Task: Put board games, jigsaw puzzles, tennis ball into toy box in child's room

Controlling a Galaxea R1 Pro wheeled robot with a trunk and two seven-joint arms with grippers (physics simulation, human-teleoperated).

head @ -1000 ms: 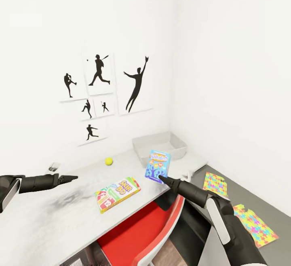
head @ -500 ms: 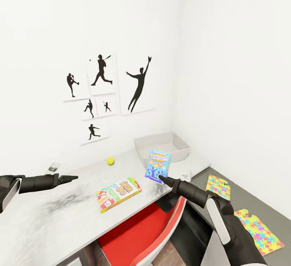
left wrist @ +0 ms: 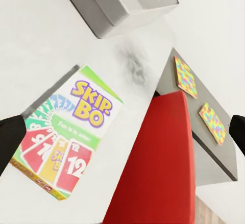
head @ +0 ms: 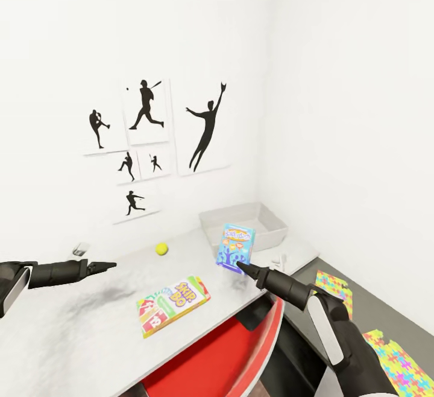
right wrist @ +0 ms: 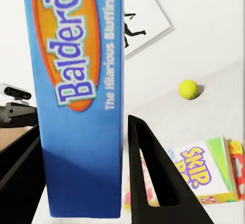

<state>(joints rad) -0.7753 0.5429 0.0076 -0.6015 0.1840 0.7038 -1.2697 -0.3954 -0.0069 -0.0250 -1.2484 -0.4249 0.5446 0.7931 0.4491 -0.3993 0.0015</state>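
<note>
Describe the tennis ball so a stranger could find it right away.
Start at the grey-white table under the baseball silhouette posters. Near the wall, left of the grey toy box, sits the tennis ball: the one small round yellow thing among flat boxes.

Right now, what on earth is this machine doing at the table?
It is tidying toys. Its right gripper holds a blue board game upright above the table, in front of the grey toy box. The left gripper hovers open, holding nothing. A SKIP-BO game and a tennis ball lie on the table, and two jigsaw puzzles lie on a lower grey surface beside it.
</note>
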